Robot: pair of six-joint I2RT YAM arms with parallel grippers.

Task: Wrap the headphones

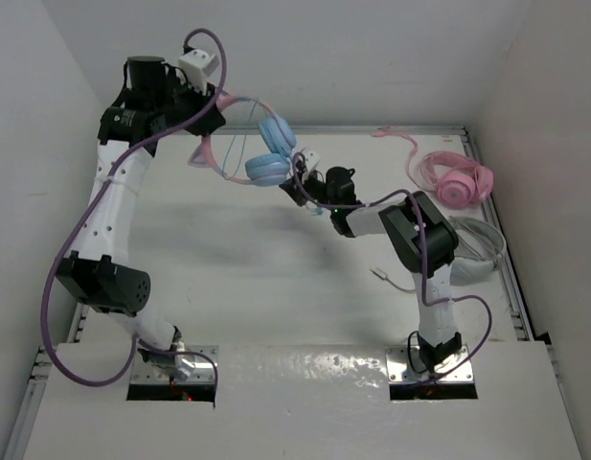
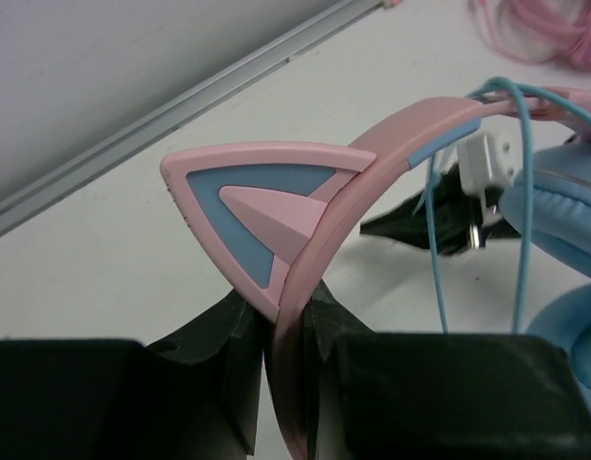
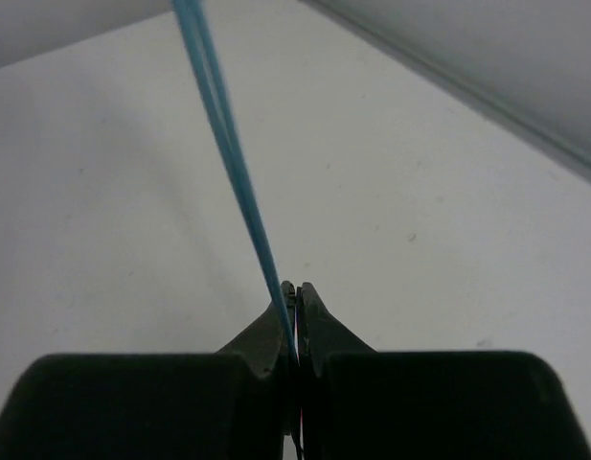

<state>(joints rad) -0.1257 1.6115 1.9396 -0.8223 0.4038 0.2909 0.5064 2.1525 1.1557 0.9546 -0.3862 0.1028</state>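
The headphones [image 1: 272, 149] hang in the air over the back of the table, two light blue ear cups on a pink headband [image 2: 391, 144] with a cat ear [image 2: 252, 206]. My left gripper [image 1: 215, 107] is shut on that headband, and in the left wrist view the band stands pinched between its jaws [image 2: 287, 311]. The thin blue cable [image 3: 228, 134] runs taut up and to the left from my right gripper [image 3: 295, 292], which is shut on it. In the top view the right gripper [image 1: 302, 179] sits just right of the lower ear cup.
All-pink headphones [image 1: 453, 177] lie at the back right by the wall. Larger white-grey headphones [image 1: 479, 247] lie behind my right arm, with a loose cable end [image 1: 381, 276] on the table. A metal rail [image 2: 180, 105] runs along the back edge.
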